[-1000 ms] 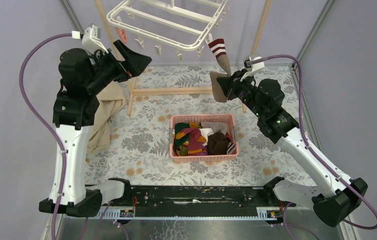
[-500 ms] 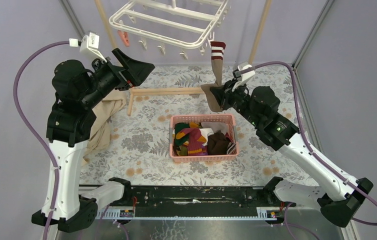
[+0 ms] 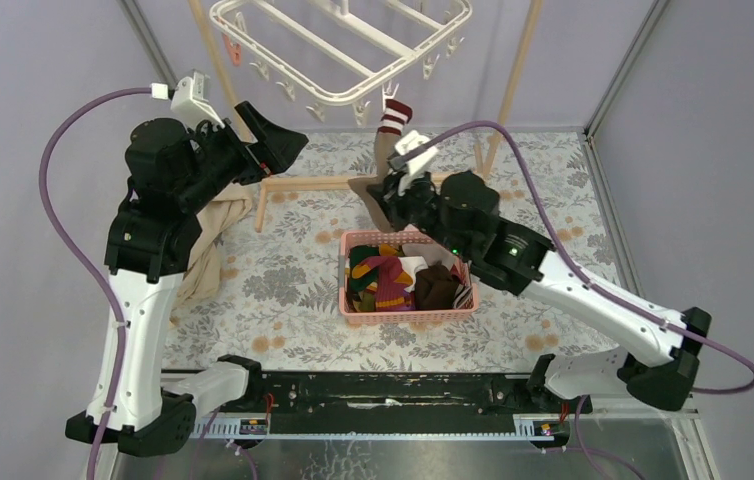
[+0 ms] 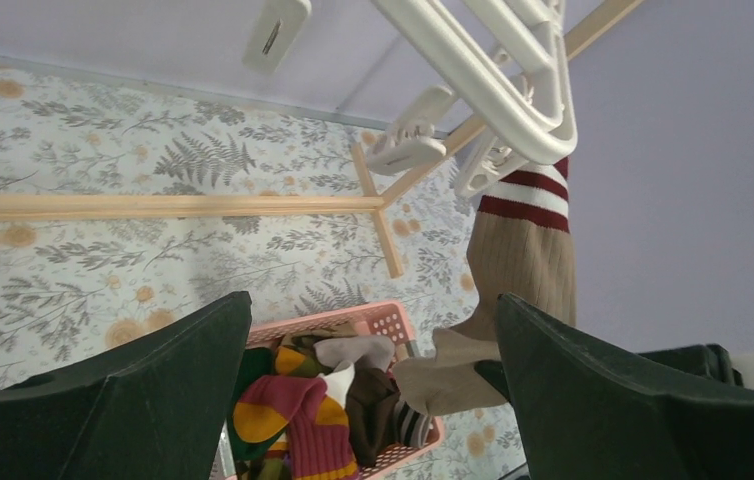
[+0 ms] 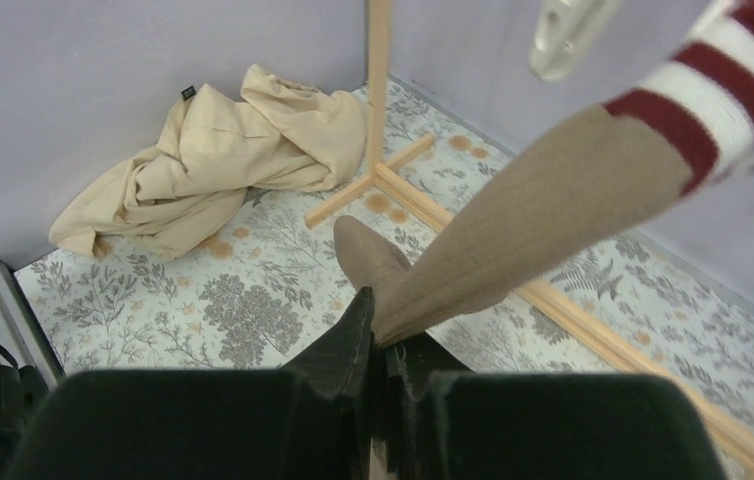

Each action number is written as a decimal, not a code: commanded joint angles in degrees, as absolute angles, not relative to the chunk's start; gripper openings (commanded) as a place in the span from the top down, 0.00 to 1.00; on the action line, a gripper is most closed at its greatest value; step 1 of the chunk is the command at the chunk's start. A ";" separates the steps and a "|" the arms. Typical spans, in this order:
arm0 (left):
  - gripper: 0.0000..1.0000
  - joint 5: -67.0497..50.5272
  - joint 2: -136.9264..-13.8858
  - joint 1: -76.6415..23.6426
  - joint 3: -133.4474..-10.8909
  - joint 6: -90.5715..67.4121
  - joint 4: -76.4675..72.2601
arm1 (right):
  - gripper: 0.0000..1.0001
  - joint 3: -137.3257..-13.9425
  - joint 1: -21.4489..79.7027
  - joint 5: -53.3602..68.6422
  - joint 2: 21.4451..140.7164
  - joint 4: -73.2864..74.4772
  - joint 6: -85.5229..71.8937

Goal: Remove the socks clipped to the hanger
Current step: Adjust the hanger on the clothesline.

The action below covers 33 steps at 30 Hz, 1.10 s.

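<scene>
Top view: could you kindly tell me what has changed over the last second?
The right gripper, shut on the striped sock, pulled it leftward; the hanger swung with it, sock still clipped. The left gripper stayed open and raised; the basket did not move.

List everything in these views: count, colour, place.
hanger: one, white, hung above the table's far side.
clipped sock: one, tan with a maroon-and-white cuff, hanging from a hanger clip, foot in the right claw.
basket socks: several, count unclear; yellow-brown, maroon, white, dark brown, striped; piled in the basket.
basket: one, pink, mid-table.
cloth: one, beige, crumpled at the table's left.
wooden frame: one, light wood, base on the far table.
tablecloth: one, grey-and-orange floral, covering the table.
left claw: black, open, empty, raised below the hanger.
right claw: black, shut on the clipped sock.
</scene>
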<state>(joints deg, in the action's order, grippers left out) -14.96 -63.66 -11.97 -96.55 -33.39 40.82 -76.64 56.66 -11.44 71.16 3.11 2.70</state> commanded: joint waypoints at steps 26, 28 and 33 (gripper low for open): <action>0.01 7.53 -56.50 -10.20 -92.26 -28.05 47.11 | 0.94 -129.48 65.04 -3.72 110.84 14.17 9.33; 0.01 8.37 -56.38 -10.07 -92.53 -27.95 47.54 | 0.94 -132.23 65.08 -3.01 113.41 14.76 9.24; 0.01 10.06 -56.10 -9.85 -93.11 -27.71 48.33 | 0.95 -137.14 64.90 -1.21 117.02 15.81 8.77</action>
<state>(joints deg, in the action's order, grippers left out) 8.40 -56.34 -9.87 -92.14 -28.42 47.81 -132.16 64.45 -4.82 115.61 16.08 8.36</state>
